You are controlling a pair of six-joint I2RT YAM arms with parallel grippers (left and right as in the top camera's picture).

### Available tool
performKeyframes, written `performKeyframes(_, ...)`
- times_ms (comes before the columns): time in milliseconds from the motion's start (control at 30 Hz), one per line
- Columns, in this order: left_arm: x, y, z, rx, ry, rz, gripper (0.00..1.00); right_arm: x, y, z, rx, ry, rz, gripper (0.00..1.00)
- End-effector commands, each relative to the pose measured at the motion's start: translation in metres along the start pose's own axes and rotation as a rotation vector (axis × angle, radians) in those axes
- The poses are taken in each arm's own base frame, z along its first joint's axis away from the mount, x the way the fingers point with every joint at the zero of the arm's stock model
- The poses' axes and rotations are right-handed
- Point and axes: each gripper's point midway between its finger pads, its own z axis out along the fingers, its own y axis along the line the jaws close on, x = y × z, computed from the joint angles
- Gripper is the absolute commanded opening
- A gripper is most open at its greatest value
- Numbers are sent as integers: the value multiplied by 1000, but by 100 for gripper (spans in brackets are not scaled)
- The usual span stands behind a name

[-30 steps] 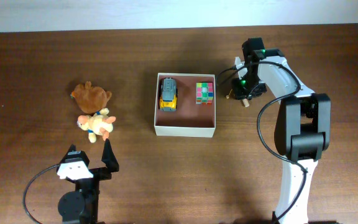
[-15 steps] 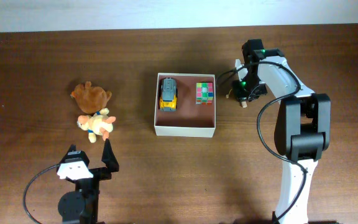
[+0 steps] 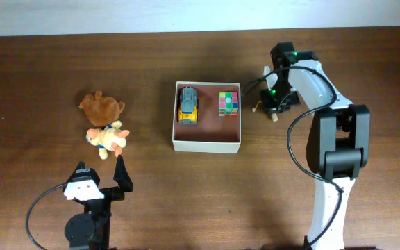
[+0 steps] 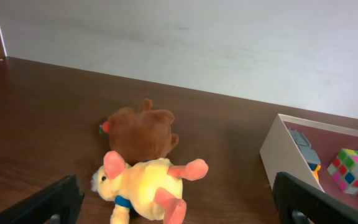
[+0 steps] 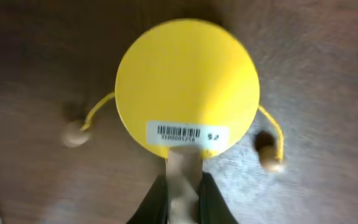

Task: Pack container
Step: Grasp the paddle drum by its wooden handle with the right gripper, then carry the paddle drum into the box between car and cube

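Note:
The container [image 3: 207, 146] is a white-walled square box with a pink-brown floor; its wall also shows in the left wrist view [image 4: 277, 149]. Inside lie a yellow toy car [image 3: 187, 105] and a colour cube [image 3: 228, 103]. My right gripper [image 3: 273, 103] is just right of the container, shut on the wooden handle [image 5: 182, 177] of a yellow drum toy [image 5: 187, 87] with two beads on strings. A brown plush [image 3: 101, 107] and a yellow plush [image 3: 107, 139] lie to the left. My left gripper [image 3: 103, 178] is open and empty, in front of the yellow plush [image 4: 145, 186].
The dark wooden table [image 3: 47, 69] ends at a pale wall along the far edge [image 4: 229, 43]. The right arm's base and cable [image 3: 332, 167] stand at the right side. The left arm's base [image 3: 85, 226] is at the front left.
My right gripper with the drum toy has shifted only slightly beside the container. The left arm and the plush toys have not moved.

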Motion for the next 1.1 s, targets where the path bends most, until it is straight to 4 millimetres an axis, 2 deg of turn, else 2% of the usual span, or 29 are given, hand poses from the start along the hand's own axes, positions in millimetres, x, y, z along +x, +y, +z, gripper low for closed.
performKeyframes(0,2,0,0,4,-1,20,99,-17,-2,-26,5,-60,12,8)
performKeyframes(200,1,0,0,4,-1,20,99,-26,7,-67,-33,-90,6,8)
performKeyframes(333,2,0,0,4,-1,20,99,-30,29,-104,-126,-129,-65,8)
performKeyframes(467,1,0,0,3,-1,20,99,-30,63,-144,-218,-180,-159,9)
performKeyframes(600,1,0,0,3,-1,20,99,-25,113,-172,-336,-220,-256,9)
performKeyframes(733,1,0,0,4,-1,20,99,-18,158,-173,-369,-212,-343,9)
performKeyframes(900,2,0,0,4,-1,20,99,-13,208,-161,-380,-202,-396,11)
performKeyframes(1067,1,0,0,4,-1,20,99,-14,239,-141,-389,-197,-363,11)
